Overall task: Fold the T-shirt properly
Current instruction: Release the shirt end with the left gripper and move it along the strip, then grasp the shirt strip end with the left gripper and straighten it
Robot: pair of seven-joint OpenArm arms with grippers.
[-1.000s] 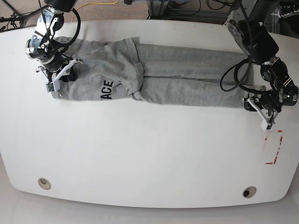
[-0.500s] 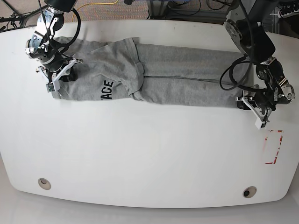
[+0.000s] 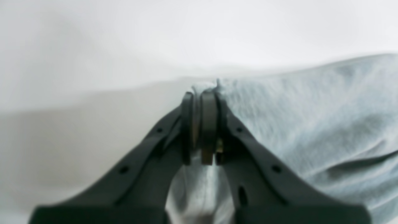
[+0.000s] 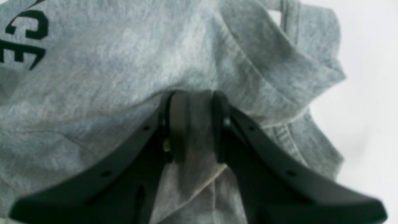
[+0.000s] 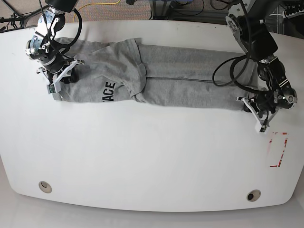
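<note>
The heather-grey cotton T-shirt [image 5: 156,78], lying in a long band across the white bench [image 5: 142,156], looks soft, light and limp, so pinching its ends suits it: the left gripper [image 3: 200,124] and right gripper [image 4: 192,124] each clamp a fold.

Lighting: bright, even, diffuse from above. White table [image 5: 152,156] close to overexposed, faint sheen, weak short shadows under the arms. Base view: sharp, with curved wide-angle distortion at the table edges. Both wrist views: near gripper parts dark and blurred, cloth soft in the left, fairly sharp in the right, background washed out.
</note>
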